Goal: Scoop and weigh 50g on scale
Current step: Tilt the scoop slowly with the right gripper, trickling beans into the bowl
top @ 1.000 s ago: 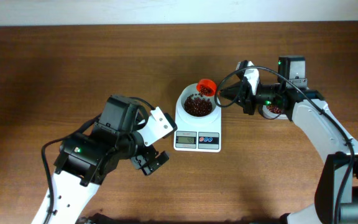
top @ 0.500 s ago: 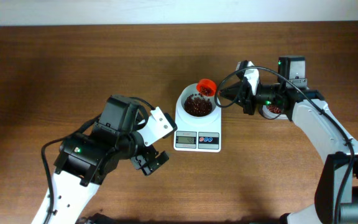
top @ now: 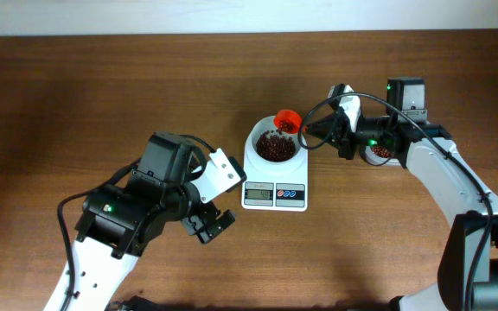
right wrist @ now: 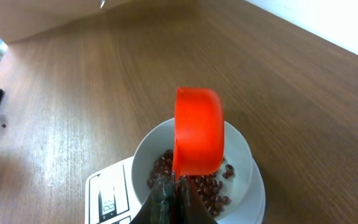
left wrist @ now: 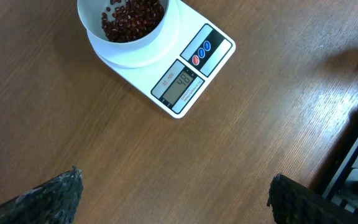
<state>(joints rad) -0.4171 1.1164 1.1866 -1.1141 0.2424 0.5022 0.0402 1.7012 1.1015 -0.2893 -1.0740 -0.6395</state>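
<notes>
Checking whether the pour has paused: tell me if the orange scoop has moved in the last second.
No. The orange scoop stays tipped over the same far edge of the scale bowl, clamped in the right gripper.

The white scale (top: 274, 195) sits flat near the middle. Small red-brown beans (top: 275, 148) lie heaped in its round white bowl (top: 252, 144).

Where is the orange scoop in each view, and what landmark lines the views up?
Overhead: orange scoop right of centre, at the white bowl's upper-right rim.
Left wrist: not in it; bowl at top edge.
Right wrist: scoop centre frame, above the bowl.
Shared landmark: the white bowl of beans.
</notes>
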